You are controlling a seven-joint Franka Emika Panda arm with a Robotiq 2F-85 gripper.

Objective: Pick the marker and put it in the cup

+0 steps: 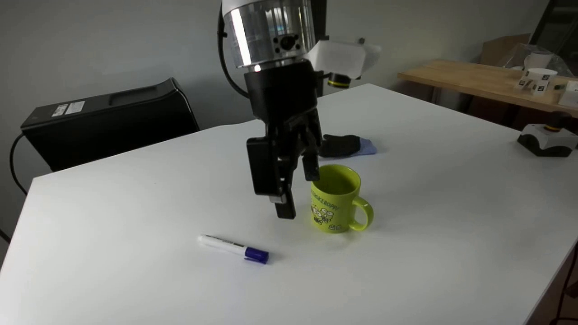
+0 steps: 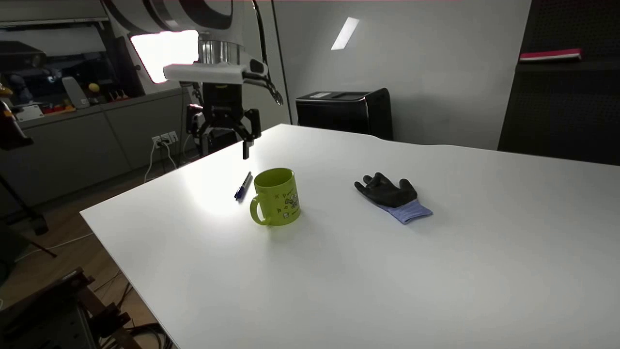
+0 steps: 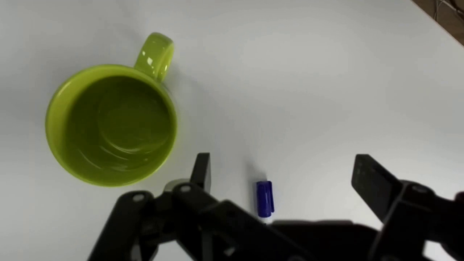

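The marker (image 1: pixel 232 249) lies flat on the white table, white with a blue-purple cap; an exterior view (image 2: pixel 243 186) shows it beside the cup, apart from it. In the wrist view only its cap (image 3: pixel 264 199) shows clearly; the gripper's body hides the rest. The cup (image 1: pixel 335 205), a lime-green mug, stands upright in both exterior views (image 2: pixel 277 201). The wrist view looks into the cup (image 3: pixel 116 119), which is empty. My gripper (image 1: pixel 298 192) is open and empty above the table, also in an exterior view (image 2: pixel 225 149). In the wrist view its fingertips (image 3: pixel 284 170) straddle the cap from above.
A black glove with a blue cuff (image 1: pixel 345 146) lies on the table beyond the cup, also in an exterior view (image 2: pixel 390 194). A black box (image 1: pixel 113 119) stands at the table's far edge. A grey-and-black device (image 1: pixel 546 141) sits near another edge. A wooden table (image 1: pixel 451 74) stands behind.
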